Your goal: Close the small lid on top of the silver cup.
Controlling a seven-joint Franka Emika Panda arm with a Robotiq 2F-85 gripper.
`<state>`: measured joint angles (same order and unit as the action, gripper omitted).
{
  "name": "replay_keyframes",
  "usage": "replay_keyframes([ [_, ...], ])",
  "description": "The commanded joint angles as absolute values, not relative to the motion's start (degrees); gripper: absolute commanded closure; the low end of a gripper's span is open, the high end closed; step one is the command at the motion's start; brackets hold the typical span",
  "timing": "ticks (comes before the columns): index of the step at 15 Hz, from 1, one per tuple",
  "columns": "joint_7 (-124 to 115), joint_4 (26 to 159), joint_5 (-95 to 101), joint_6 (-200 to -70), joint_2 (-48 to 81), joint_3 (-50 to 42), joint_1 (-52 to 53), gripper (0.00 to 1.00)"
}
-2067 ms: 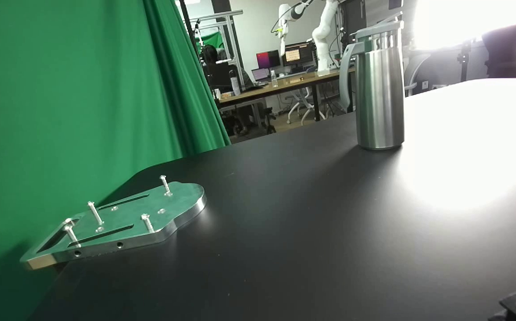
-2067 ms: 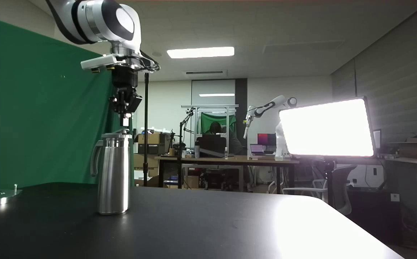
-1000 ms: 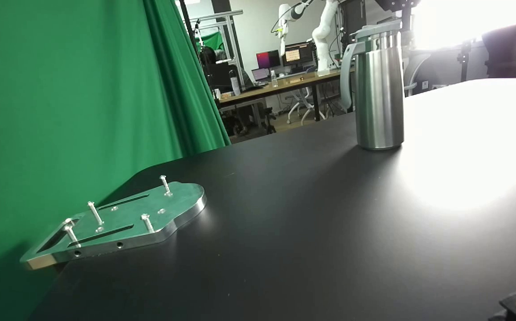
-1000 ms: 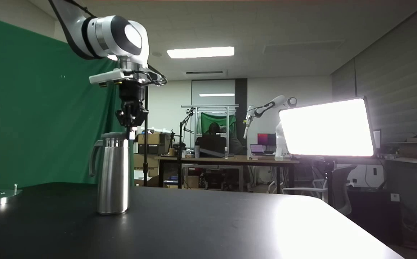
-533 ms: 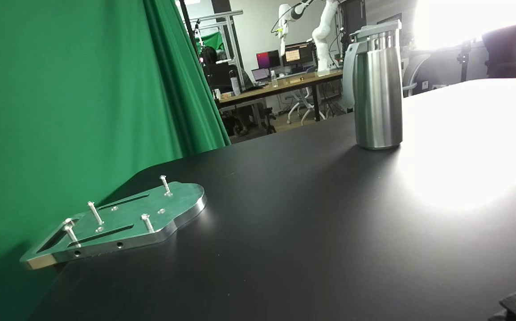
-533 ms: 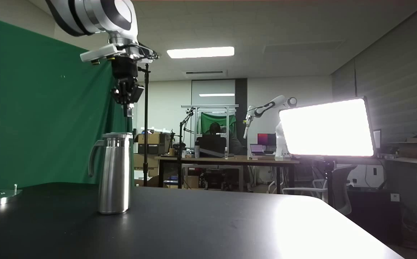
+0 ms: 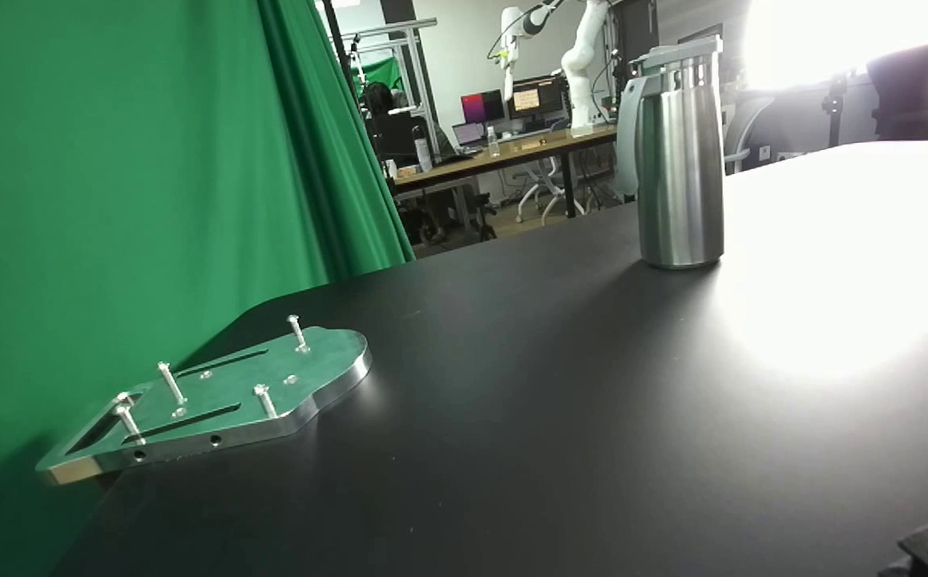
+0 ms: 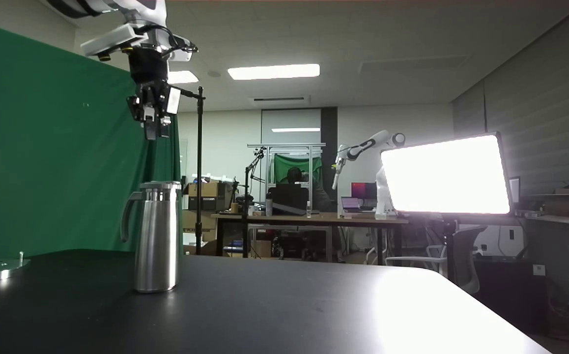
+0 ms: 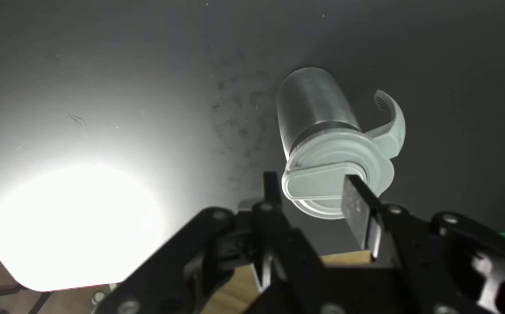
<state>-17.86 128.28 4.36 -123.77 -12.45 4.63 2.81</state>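
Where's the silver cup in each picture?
In an exterior view: the silver cup is at upper right.
In an exterior view: the silver cup is left of centre, below the gripper.
In the wrist view: the silver cup is right of centre, from above.
Shared landmark: its grey handle, left side in both exterior views, right side in the wrist view.

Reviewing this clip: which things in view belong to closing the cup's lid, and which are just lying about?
Belongs to the job:
silver cup
small lid, lying flat
hand, open above the cup

Just around:
metal plate with bolts
lit panel
background robot arm
green curtain
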Motion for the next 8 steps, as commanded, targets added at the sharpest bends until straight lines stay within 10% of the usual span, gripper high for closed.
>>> replay_keyframes([
  [1, -17.83, 128.96, 4.17, -123.34, -13.07, 5.14, 2.37, 0.52],
  [8, -17.93, 130.53, 4.15, -122.93, -14.44, 5.32, 2.29, 0.34],
])
